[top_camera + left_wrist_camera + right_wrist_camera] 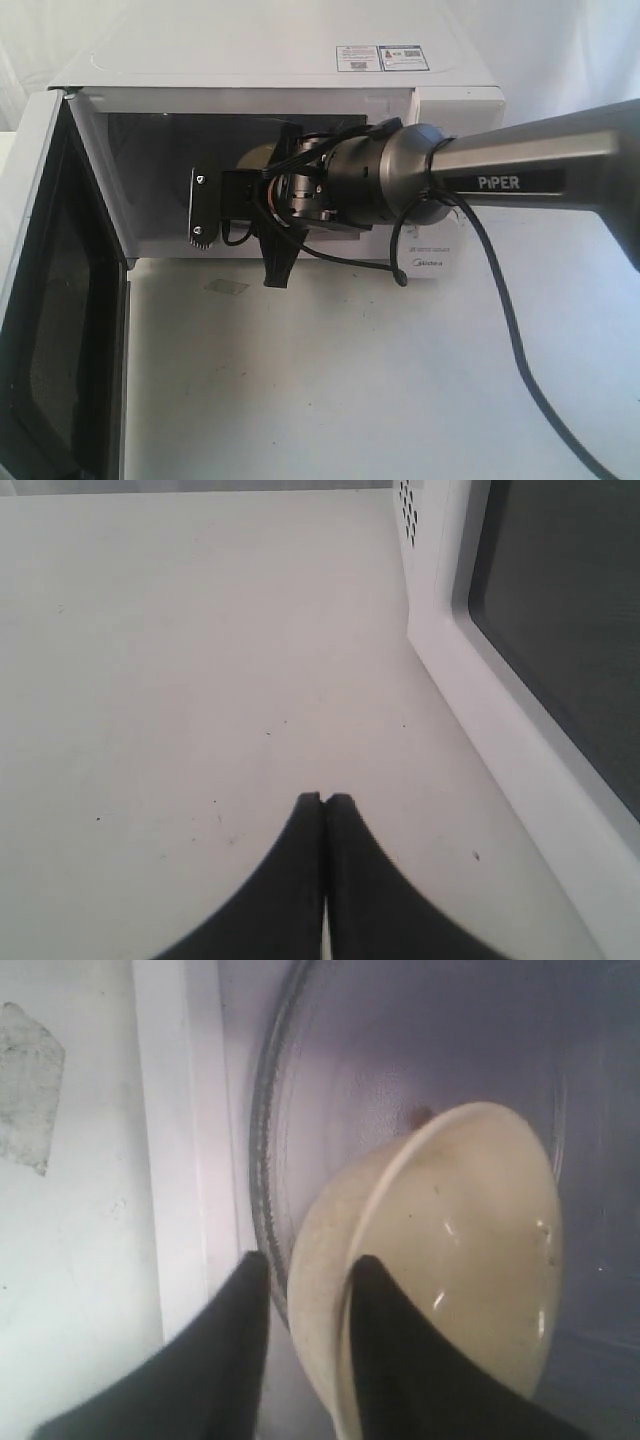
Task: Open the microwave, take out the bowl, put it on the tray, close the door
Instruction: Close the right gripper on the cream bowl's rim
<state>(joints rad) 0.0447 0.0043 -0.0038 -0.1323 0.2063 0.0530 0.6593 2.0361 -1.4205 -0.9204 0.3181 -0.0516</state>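
The white microwave (300,70) stands with its door (50,300) swung wide open to the left. My right arm (500,180) reaches into the cavity. Behind the wrist, a sliver of the cream bowl (256,158) shows. In the right wrist view the bowl (470,1240) sits tilted on the glass turntable (330,1060). My right gripper (308,1260) is open and straddles its rim, one finger inside and one outside with a small gap to the wall. My left gripper (325,800) is shut and empty over the table beside the door (560,610). No tray is in view.
A worn tape patch (226,288) lies on the white table just in front of the microwave. The right arm's black cable (500,320) trails down across the table. The open door's edge stands close to my left gripper.
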